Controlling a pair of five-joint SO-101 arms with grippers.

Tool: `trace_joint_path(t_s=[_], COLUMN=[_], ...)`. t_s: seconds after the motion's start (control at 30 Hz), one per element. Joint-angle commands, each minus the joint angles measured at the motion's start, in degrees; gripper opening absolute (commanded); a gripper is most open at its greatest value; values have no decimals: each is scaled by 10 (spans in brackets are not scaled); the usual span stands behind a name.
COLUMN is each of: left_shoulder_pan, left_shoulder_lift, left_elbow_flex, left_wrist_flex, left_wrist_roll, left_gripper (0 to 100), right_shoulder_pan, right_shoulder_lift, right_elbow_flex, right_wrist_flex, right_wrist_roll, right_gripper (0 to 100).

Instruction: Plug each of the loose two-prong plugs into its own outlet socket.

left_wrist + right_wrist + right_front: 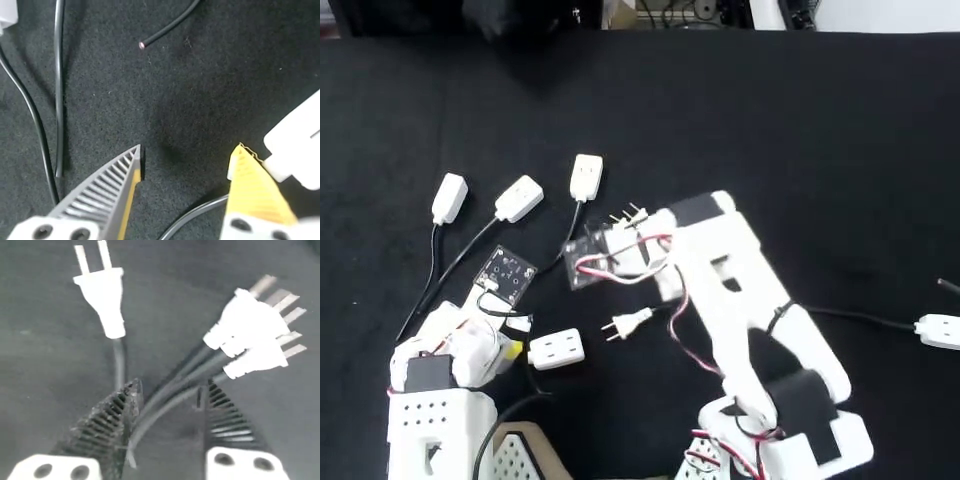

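Note:
My right gripper (167, 392) is opening around a bundle of black cables, and their white two-prong plugs (252, 335) fan out past the fingertips. In the high view that bundle (630, 216) sticks out near the table's middle. A single white plug (102, 285) lies on the mat beside it. My left gripper (187, 155) stands open over bare mat at the front left, its yellow finger (250, 175) next to a white outlet socket (300, 140), which is also visible in the high view (557, 349).
Three white sockets (450, 197) (518, 198) (586, 176) lie in a row at the left rear, their black cables (59, 85) running toward the left arm. One more socket (938, 330) lies at the right edge. The black mat (800, 130) stretches far back.

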State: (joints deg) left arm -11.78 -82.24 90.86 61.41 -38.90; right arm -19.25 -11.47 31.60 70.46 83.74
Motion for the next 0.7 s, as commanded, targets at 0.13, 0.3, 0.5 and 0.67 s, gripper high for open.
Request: trace_joint_path(t_s=[0.13, 0.3, 0.5, 0.67], left_shoulder_pan=[0, -1, -3, -4], left_shoulder_lift=[-3, -3, -3, -3], left_elbow_flex=[0, 0, 0, 0], left_wrist_flex=[-10, -10, -10, -10], left_wrist_roll=[-5, -4, -5, -4], left_gripper=[278, 278, 278, 278], right_shoulder_pan=[-8, -1, 30, -22], right_shoulder_lift=[-25, -69, -93, -91], right_elbow_flex=[-65, -28, 58, 124], right_wrist_flex=[87, 134, 115, 66], right_wrist_roll=[-240, -533, -618, -678], right_gripper=[211, 210, 94, 99])
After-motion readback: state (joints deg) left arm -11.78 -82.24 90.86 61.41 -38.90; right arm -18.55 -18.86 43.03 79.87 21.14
